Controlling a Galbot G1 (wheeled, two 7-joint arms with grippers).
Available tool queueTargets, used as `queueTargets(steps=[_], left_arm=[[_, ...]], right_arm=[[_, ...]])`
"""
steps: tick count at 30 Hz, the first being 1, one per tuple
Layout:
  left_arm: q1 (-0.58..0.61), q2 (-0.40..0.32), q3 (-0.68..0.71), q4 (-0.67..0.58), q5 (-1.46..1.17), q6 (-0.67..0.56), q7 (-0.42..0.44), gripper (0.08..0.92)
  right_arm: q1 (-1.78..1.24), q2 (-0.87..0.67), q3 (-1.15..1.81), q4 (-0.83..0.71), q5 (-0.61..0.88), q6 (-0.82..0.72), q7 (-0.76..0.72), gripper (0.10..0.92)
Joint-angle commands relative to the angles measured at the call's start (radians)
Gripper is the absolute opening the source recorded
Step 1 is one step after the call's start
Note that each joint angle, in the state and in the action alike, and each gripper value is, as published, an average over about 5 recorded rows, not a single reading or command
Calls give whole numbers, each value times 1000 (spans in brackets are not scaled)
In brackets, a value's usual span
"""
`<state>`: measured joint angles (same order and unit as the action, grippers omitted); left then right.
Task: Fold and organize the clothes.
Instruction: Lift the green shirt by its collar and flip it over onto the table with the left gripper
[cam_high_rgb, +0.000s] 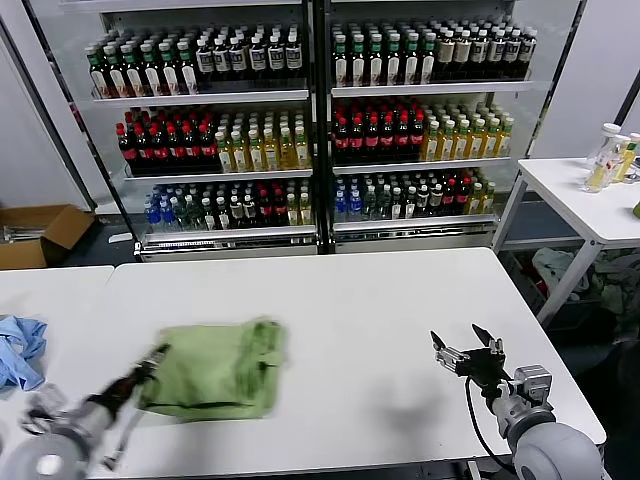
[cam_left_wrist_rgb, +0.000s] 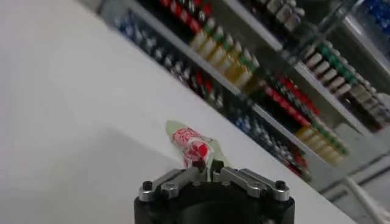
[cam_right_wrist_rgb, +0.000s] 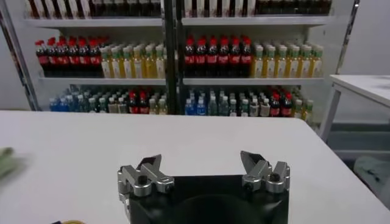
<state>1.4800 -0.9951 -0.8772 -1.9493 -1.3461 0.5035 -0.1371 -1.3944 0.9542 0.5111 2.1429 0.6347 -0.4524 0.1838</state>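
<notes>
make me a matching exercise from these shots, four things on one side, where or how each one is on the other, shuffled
Things:
1. green shirt
2. left gripper
3. right gripper
4. light blue garment

States:
A. open, above bare table at the robot's right
B. crumpled at the far left edge of the head view
C. shut on a shirt edge
D. spread out on the white table, left of centre

Pairs: 1-D, 2-C, 3-A, 4-B
</notes>
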Motion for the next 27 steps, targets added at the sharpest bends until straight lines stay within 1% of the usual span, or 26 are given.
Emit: queueTargets(steps=[1, 4, 5, 7, 10, 13, 16, 18, 22, 27], left_arm=[[41, 284, -345, -135, 155, 77, 70, 107], [26, 253, -188, -222, 315, 75, 51, 107], [25, 234, -120, -244, 380, 75, 42, 107], [18, 185, 62, -265, 550, 73, 23, 107], [-11, 111, 335, -229, 795, 72, -4, 107], [-54, 39, 492, -203, 900, 73, -46, 107], [-80, -27, 601, -228, 915, 74, -78, 107], [-97, -62, 671, -224, 915, 75, -97, 107], [-180, -127, 777, -156, 872, 74, -140, 107], [-320, -202, 844, -65, 764, 56, -167, 107]], right_arm=[[23, 5, -16, 18, 1, -3, 1, 823], [9, -2, -6, 37, 0, -5, 1, 823], [3, -5, 0, 42, 0, -5, 1, 823], [-10, -11, 13, 53, 0, -4, 1, 823], [-21, -13, 20, 62, -7, -3, 1, 823], [-29, -7, 21, 71, -20, -4, 1, 823], [-36, 3, 22, 73, -33, -4, 1, 822], [-43, 9, 22, 71, -43, -3, 0, 823], [-59, 20, 28, 73, -55, -2, -2, 823], [-74, 28, 36, 79, -66, -1, -2, 822]])
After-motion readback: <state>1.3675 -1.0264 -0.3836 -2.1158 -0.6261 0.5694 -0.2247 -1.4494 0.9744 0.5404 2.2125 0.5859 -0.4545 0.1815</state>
